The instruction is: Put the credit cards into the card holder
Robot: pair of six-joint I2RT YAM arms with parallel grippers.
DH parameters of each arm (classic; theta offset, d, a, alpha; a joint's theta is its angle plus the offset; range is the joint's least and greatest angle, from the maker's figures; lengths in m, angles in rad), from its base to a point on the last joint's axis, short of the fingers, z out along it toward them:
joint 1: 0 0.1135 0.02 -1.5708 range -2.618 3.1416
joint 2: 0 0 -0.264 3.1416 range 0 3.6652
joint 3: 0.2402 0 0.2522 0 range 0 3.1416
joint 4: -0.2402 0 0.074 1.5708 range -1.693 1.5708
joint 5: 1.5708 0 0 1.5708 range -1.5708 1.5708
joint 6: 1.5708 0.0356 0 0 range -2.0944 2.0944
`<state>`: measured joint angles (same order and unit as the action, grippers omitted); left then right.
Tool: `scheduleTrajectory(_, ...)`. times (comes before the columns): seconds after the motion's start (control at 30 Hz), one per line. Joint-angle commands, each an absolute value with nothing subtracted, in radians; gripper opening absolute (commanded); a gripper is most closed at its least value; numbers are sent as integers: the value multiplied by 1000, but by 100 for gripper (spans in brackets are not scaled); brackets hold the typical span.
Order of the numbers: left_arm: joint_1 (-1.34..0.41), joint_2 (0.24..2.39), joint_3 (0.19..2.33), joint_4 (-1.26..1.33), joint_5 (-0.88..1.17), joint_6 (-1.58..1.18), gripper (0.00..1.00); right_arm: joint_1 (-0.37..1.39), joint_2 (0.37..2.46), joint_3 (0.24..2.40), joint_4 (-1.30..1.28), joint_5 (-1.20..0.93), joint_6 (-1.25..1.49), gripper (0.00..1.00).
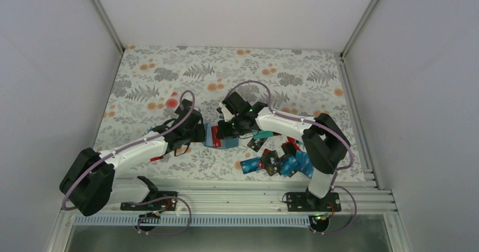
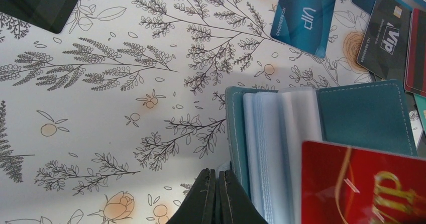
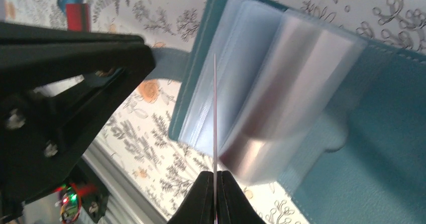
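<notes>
We see right gripper [image 3: 215,186] clamped on red card [image 2: 361,184], edge-on over holder [image 3: 382,148], its clear sleeves [image 3: 271,83] straight ahead; left gripper [image 2: 219,196] closed beside holder's edge, can't tell if it grips it.

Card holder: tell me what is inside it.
Inside the open card holder, clear plastic sleeves fan out. The right gripper holds a red card edge-on over them. Whether any sleeve already holds a card cannot be seen: they overlap.
</notes>
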<state>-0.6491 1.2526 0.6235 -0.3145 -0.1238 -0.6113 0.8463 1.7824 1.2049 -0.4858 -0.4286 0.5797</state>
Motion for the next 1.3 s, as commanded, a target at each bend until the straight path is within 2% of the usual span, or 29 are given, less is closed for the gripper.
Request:
scheduleTrajectory(0.0,-659,1234,647,-335,-144,-623,2,857,1820,1252,-501,-357,604,4)
scheduleTrajectory(0.53,-673,1262,645,-352,-184,-624,2,855,1807,1276,-607,-99,585,4)
scheduleTrajectory(0.93,-675,1327,612,-312,-187,-626,3,781,1786,1179,-488,-252,577,4)
scheduleTrajectory(1.0,-681,1347,620,-321,-198,-627,8,763,1788,1165,-476,-272,578,4)
scheduleTrajectory(1.17,-718,1355,699,-369,-223,-617,35,721,1784,1128,-424,-367,566,4)
scheduleTrajectory(1.27,-726,1353,756,-404,-231,-611,39,706,1780,1111,-399,-410,561,4)
